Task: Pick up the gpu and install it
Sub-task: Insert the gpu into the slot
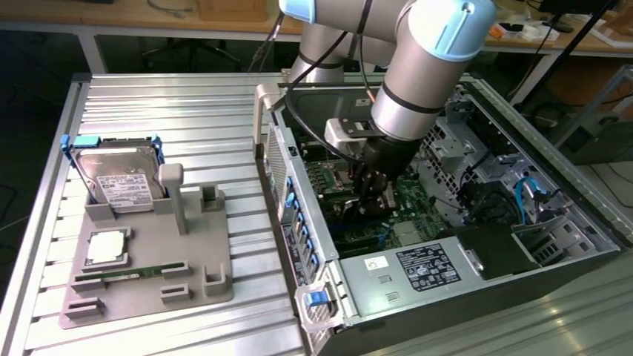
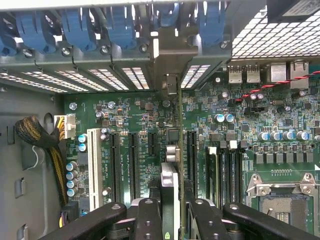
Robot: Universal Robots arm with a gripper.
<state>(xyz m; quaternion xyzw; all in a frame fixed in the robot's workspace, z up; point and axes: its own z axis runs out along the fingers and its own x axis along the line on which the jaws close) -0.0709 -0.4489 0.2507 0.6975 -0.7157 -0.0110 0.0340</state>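
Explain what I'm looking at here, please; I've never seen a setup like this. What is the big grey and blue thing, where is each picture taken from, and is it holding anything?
The grey and blue machine is a robot arm. One picture comes from a camera standing off to the side; the other comes from a camera on the arm's wrist, looking down past its fingers.

The arm reaches into an open computer case lying on a ribbed metal table. In the wrist view, the gripper is shut on the gpu, a thin card seen edge-on, standing upright over the green motherboard in line with its long black slots.

At the exterior view's left sits a grey parts tray. It holds a hard drive in a blue frame, a processor chip and a narrow green memory stick.
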